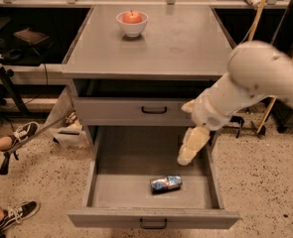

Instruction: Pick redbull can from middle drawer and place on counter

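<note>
The redbull can (166,183), blue and silver, lies on its side on the floor of the middle drawer (121,190). The drawer is pulled out wide, with its low front panel and black handle (153,225) nearest me. My gripper (191,145) hangs over the drawer's right part, above and a little right of the can and apart from it. The white arm (250,83) reaches in from the right, across the cabinet's front right corner. The grey counter (185,43) tops the cabinet.
A white bowl (132,28) with a red apple (132,17) stands at the back of the counter. The taller upper drawer front (111,111) is shut. A person's sneakers (18,133) and a rod lie on the floor at left. Shelving stands behind.
</note>
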Tool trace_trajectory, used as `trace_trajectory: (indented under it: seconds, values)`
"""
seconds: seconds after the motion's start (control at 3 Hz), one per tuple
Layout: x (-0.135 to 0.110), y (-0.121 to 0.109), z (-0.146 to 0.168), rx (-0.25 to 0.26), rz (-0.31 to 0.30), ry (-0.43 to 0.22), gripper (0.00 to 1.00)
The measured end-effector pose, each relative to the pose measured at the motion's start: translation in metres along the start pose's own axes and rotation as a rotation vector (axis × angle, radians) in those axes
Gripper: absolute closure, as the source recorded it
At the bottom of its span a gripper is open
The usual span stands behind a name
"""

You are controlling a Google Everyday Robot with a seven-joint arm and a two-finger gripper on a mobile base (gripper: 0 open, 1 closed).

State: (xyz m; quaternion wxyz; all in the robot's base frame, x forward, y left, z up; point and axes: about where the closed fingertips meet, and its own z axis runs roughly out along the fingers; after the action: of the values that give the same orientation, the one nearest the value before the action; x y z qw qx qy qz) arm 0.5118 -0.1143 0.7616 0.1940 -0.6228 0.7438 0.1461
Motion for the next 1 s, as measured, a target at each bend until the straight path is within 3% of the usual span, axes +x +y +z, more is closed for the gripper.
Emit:
trace_trajectory:
  seconds: [0.33,0.67,1.0]
  values:
    - [0.003,-0.012,0.104,-0.051,0.088,-0.064,0.00]
    - [0.013,-0.028,0.177,-0.026,0.199,-0.098,0.00]
    - [0.007,-0.047,0.181,0.039,0.214,-0.138,0.00]
